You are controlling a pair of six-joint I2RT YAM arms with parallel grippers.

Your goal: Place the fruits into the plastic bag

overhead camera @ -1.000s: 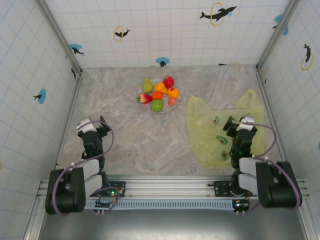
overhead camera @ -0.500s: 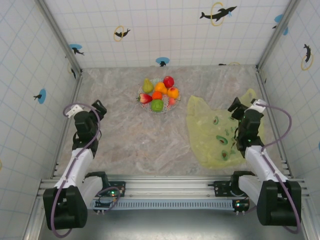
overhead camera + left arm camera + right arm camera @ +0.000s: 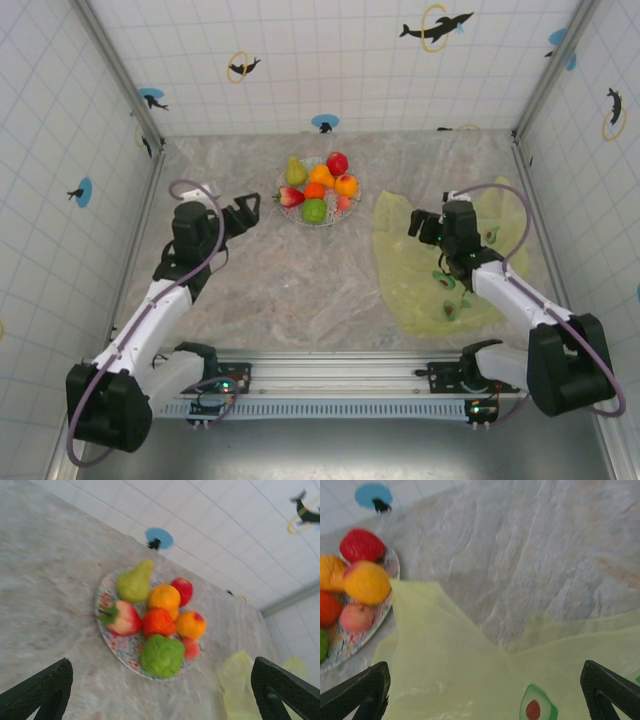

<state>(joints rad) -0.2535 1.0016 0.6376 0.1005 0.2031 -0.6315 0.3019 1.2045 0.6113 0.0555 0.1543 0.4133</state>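
Observation:
The fruits lie piled on a round patterned plate (image 3: 297,217) at mid-table: a pear (image 3: 294,172), a red apple (image 3: 338,163), oranges (image 3: 346,185), a strawberry (image 3: 289,196) and a green apple (image 3: 314,211). My left gripper (image 3: 243,212) is open just left of the plate, pointing at it. In the left wrist view the green apple (image 3: 161,655) is nearest, ahead of the open left gripper (image 3: 162,695). The yellow-green plastic bag (image 3: 440,270) lies flat to the right. My right gripper (image 3: 425,225) hangs open over the bag's left part (image 3: 445,670), nothing between its fingers (image 3: 610,690).
Tiled walls with metal corner posts (image 3: 150,150) close in the marble table on three sides. Avocado prints (image 3: 536,707) mark the bag. The plate's right rim (image 3: 380,625) almost touches the bag's corner. Bare marble (image 3: 290,290) lies between the arms.
Both arms have unfolded from near their bases and reached forward. The left gripper swung right toward the plate; the right gripper moved left and forward over the bag.

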